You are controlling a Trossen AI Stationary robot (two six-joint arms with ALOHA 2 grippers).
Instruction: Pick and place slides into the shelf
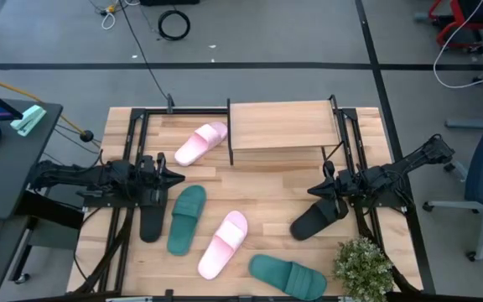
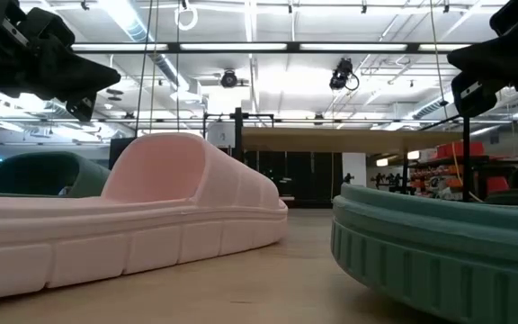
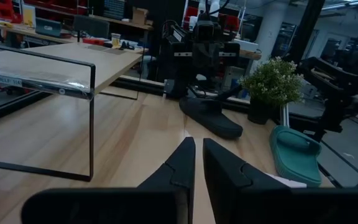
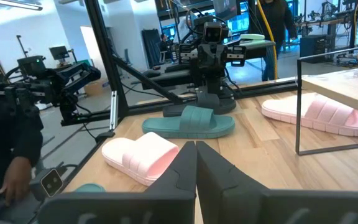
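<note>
Six chunky rubber slides [image 1: 224, 243] scattered on table, pink, teal, black, shelf [image 1: 280, 126] bare, both jaws nearly shut, empty

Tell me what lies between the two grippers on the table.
In the high view, only bare tabletop lies between the left gripper and right gripper; most of the slides sit nearer the front edge.

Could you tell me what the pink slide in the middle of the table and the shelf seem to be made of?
The pink slide looks like moulded rubber or foam with a matte finish: its strap and ribbed sole form one piece with no stitching. The shelf seems to have a light wooden plank top, showing pale grain, on a thin black frame, probably painted metal.
</note>
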